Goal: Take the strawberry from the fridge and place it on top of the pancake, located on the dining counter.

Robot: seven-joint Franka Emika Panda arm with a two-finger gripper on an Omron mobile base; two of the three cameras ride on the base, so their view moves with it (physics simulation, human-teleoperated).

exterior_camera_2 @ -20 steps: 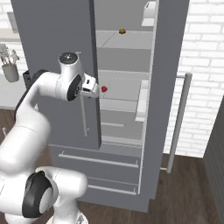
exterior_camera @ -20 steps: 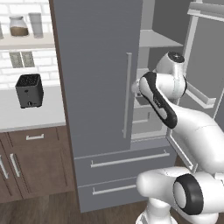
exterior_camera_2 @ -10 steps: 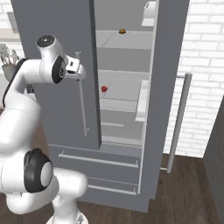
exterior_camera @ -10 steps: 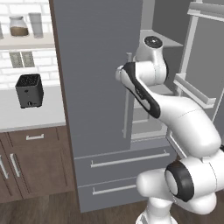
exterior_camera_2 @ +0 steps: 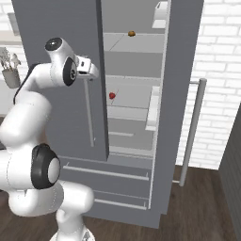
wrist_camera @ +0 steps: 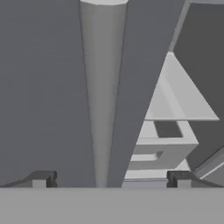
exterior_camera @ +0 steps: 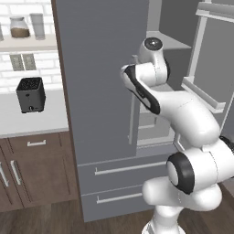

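Change: the arm swings away from the fridge's (exterior_camera_2: 56, 42) open compartment toward its closed left door, and the gripper (wrist_camera: 109, 178) now faces that door's bar handle (wrist_camera: 103, 96).
Gripper: fingertips set wide apart either side of the handle, holding nothing.
Strawberry: the strawberry (exterior_camera_2: 112, 95) sits untouched on a middle shelf inside.
Meaning: likely the second door gets opened before any reach inside.
Versus earlier: a second ago the hand hung just beside the berry; now it is well apart from it, higher and further left.
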